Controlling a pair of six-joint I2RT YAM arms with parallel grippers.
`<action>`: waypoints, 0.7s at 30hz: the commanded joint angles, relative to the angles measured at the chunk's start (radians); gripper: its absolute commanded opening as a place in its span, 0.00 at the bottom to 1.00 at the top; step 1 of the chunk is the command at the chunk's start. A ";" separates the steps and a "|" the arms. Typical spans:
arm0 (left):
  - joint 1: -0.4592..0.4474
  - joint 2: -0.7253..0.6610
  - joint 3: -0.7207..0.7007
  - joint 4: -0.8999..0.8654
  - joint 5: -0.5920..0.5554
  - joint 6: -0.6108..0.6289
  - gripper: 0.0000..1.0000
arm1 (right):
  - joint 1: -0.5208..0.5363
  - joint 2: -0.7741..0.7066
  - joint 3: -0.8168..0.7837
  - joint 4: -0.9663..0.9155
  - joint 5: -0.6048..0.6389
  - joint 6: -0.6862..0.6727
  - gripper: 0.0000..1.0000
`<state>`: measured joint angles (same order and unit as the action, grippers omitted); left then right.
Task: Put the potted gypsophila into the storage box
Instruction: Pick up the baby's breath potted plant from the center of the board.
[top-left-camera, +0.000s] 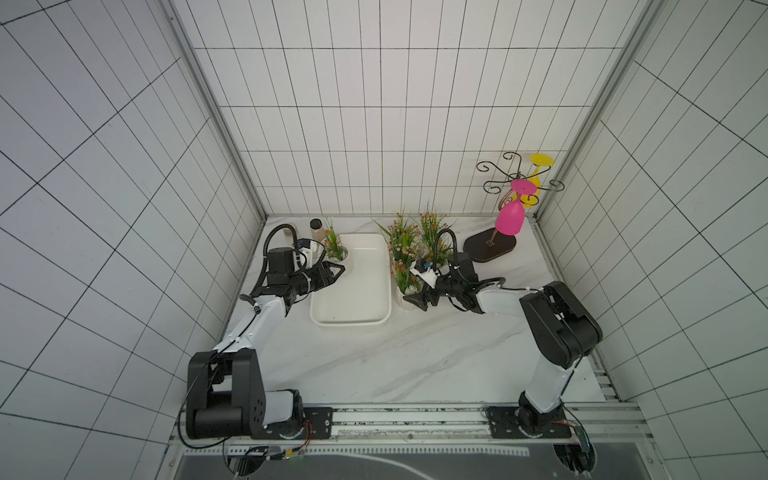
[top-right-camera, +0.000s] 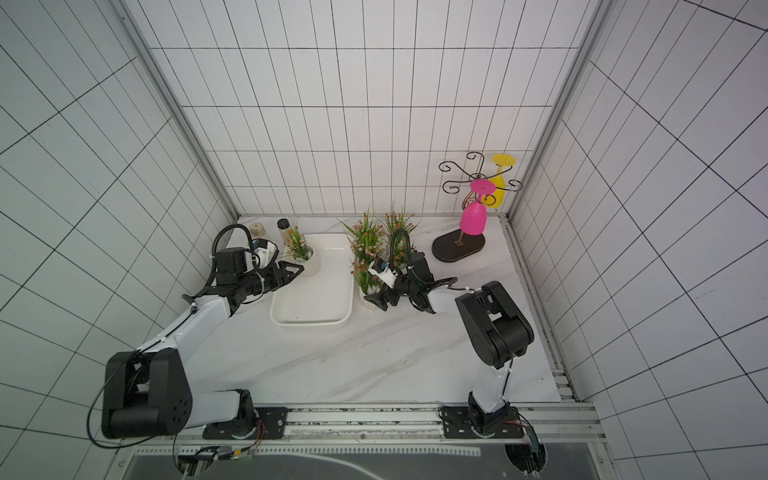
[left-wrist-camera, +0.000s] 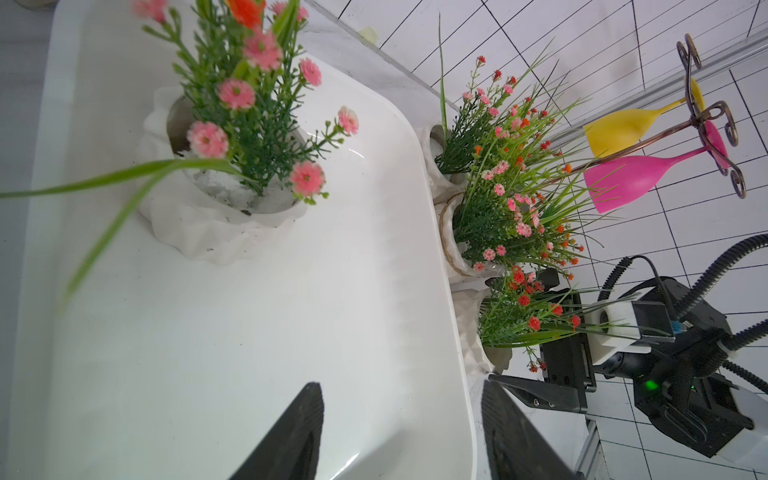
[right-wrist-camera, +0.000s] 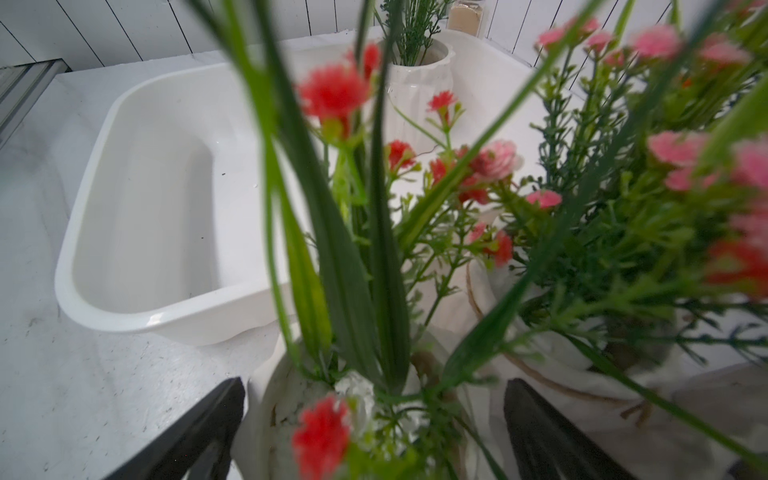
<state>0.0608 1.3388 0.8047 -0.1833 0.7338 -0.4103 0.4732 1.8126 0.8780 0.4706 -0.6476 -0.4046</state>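
White marbled counter (top-left-camera: 415, 365) fills the middle of both top views, and on it, left of centre, lies the storage box (top-left-camera: 351, 323), mostly bare. One potted gypsophila (top-left-camera: 338, 254) stands inside at its upper left corner, so the task looks about a fifth done. Three more pots (top-left-camera: 402, 253) crowd in a row just beside the box's right rim, and a fourth stands further right. A goblet rack (top-left-camera: 490, 248) stands well clear at the upper right. The right gripper (right-wrist-camera: 374, 424) stands wide open astride the lowest pot (top-left-camera: 400, 298) of that row, not yet clamped on it. The neighbouring pot's sprigs tangle close and may snag on a lift. The left gripper (top-left-camera: 337, 275), half open and empty, hangs over the box's left rim, just below the pot inside. Two small jars (top-left-camera: 316, 229) sit above the box's upper left corner.
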 joint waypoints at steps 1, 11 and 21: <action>0.006 0.007 0.011 0.006 -0.005 0.015 0.60 | 0.011 0.023 0.077 0.031 -0.014 0.018 0.94; 0.007 0.009 0.011 0.004 -0.007 0.016 0.60 | 0.011 0.033 0.068 0.029 -0.011 0.016 0.91; 0.010 0.012 0.013 0.002 -0.008 0.015 0.61 | 0.012 0.031 0.069 0.037 -0.015 0.028 0.85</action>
<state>0.0643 1.3403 0.8047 -0.1833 0.7330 -0.4103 0.4786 1.8347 0.8780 0.4904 -0.6479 -0.3820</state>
